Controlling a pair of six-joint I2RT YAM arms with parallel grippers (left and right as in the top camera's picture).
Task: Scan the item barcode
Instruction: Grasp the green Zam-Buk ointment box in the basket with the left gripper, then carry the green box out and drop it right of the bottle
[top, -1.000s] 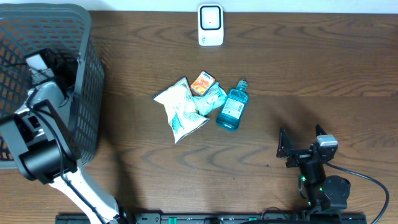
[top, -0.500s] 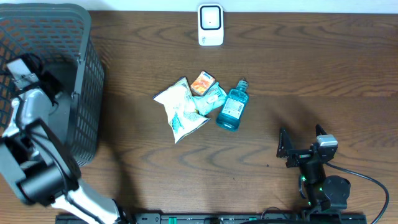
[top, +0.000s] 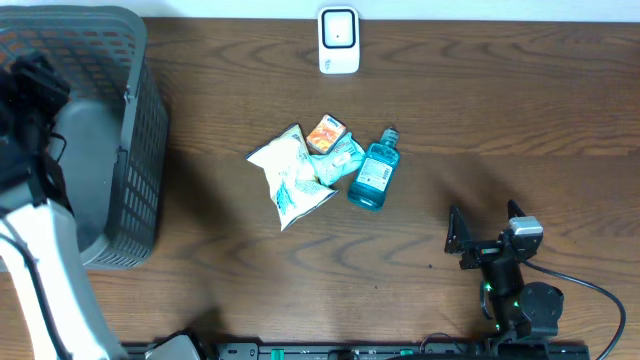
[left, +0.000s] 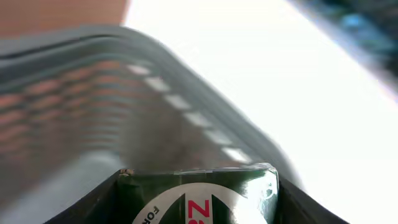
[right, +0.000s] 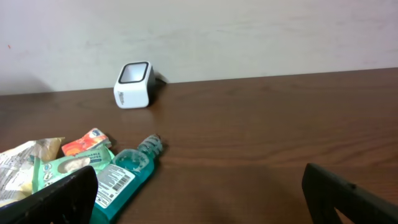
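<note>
- Overhead view: the left arm (top: 40, 250) hangs over the grey basket (top: 140, 130), its far end a dark shape too indistinct to read from above.
- Left wrist view: the left fingers (left: 93, 208) pinch a green packet (left: 199, 190) between them. Only its top edge and part of a white label with red letters show; the rest is cut off below the frame. Past the fingertips the basket wall is a blur.
- Right wrist view: the right fingers (right: 62, 196) stand spread wide, nothing between them, low over the wooden surface (right: 261, 137).
- Ahead of the right fingers, to their left, lie a blue bottle (right: 124, 174), a pale green pouch (right: 62, 169), an orange box (right: 87, 143) and a white bag (right: 15, 163) clipped by the frame edge.
- Farther ahead of them, the white scanner (right: 134, 76) stands by the wall.
</note>
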